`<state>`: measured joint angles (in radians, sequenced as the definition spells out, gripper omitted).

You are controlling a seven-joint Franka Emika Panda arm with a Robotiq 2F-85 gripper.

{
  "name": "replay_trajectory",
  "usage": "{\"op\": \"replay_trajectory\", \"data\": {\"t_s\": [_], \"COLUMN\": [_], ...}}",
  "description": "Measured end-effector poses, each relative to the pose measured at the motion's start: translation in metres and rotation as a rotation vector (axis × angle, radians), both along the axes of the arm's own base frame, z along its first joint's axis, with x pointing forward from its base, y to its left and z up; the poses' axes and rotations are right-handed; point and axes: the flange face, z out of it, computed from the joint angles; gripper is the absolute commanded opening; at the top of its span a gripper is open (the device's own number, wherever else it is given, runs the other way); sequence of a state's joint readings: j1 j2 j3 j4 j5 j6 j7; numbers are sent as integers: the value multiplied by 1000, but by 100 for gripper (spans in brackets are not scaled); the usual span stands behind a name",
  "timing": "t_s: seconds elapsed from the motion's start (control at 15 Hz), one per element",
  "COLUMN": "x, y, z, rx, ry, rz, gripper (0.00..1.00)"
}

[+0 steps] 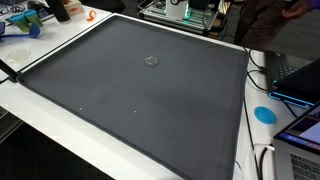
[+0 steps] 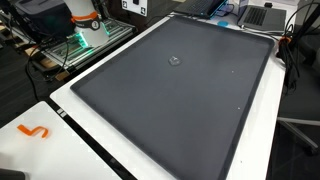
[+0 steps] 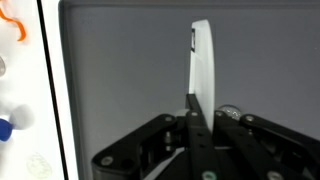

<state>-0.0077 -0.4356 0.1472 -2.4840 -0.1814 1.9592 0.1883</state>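
Wrist view: the gripper [image 3: 196,108] is seen with its jaws drawn together. A thin white strip [image 3: 203,65] rises from between them, and it is gripped. A small object [image 3: 230,112] lies on the grey mat [image 3: 120,70], just right of the gripper. In both exterior views the object [image 1: 151,61] [image 2: 174,60] is shown on the mat's far half.

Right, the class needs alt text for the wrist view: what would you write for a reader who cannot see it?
A black pincer at the bottom edge grips a slim white object that stands up over a dark grey mat. Along the left runs a white table edge with an orange curl on it.
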Motion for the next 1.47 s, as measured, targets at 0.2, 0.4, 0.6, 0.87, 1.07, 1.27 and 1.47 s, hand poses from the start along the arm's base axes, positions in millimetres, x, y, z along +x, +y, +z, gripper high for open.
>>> {"op": "replay_trajectory", "data": {"t_s": [0.2,0.4,0.6,0.87,1.07,1.27,1.47], "x": [0,0,0,2,14,31,53], "y": [0,0,0,6,41,91,130], "z": [0,0,0,-1,-4,-14,-29], "rx": [0,0,0,-3,-17,-35,-67], "ry": [0,0,0,1,-2,-8,-24], "rz": [0,0,0,8,27,20,-4], "gripper": [4,4,1,1,1,1,1]}}
